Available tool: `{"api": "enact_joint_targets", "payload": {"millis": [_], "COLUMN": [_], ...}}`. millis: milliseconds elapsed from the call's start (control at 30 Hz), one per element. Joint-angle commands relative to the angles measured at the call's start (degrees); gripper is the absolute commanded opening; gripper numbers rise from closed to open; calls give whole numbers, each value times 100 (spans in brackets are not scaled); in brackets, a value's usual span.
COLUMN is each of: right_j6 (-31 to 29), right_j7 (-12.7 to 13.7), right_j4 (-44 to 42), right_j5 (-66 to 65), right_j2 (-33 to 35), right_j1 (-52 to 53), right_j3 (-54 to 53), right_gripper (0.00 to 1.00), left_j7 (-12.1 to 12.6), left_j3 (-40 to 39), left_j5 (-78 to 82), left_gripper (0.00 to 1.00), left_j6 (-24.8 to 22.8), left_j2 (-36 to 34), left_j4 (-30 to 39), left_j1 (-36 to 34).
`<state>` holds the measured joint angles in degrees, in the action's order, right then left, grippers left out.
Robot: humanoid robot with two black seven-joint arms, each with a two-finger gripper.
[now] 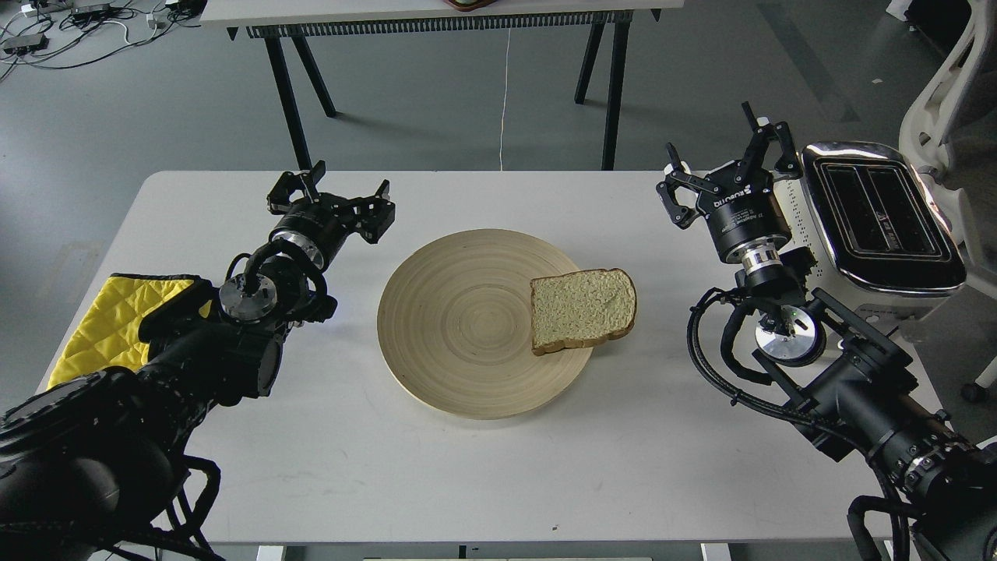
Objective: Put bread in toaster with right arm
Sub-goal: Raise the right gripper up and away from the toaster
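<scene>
Clearly the right gripper [728, 167], hanging wide open at right beside the toaster [880, 218], is needing a level approach toward the bread [583, 309] overhanging the plate [459, 327].

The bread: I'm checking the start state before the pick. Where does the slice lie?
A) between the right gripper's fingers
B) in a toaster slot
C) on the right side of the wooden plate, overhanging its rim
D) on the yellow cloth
C: the bread lies flat on the wooden plate, its right edge past the rim, untouched.
</scene>
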<state>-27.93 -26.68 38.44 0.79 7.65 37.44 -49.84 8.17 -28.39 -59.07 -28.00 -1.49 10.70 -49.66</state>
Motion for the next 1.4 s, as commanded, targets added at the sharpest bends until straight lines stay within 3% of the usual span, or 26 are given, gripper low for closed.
{"api": "enact_joint_targets", "payload": {"millis": [0, 500, 800, 1067, 1367], "right_j6": [7, -7, 384, 788, 2360], "right_j7": [-4, -30, 5, -30, -132], "right_j4": [5, -3, -65, -21, 215], "right_j5": [0, -123, -808, -1090, -1055], "right_j2": [0, 70, 509, 1020, 1055], "right_j1": [-9, 386, 1537, 2285, 2961], "right_j3": [0, 114, 1221, 3101, 5860], "right_gripper": [99, 99, 99, 99, 99], "left_j7": [1, 18, 18, 10, 10], "left_j3": [0, 9, 9, 9, 18], "left_j5": [1, 1, 1, 1, 1], "left_gripper": [100, 100, 100, 100, 100], "left_j6": [0, 0, 0, 0, 0], "left_j2": [0, 0, 0, 0, 0], "left_j4": [2, 2, 2, -7, 2], "left_j1": [0, 0, 0, 0, 0]}}
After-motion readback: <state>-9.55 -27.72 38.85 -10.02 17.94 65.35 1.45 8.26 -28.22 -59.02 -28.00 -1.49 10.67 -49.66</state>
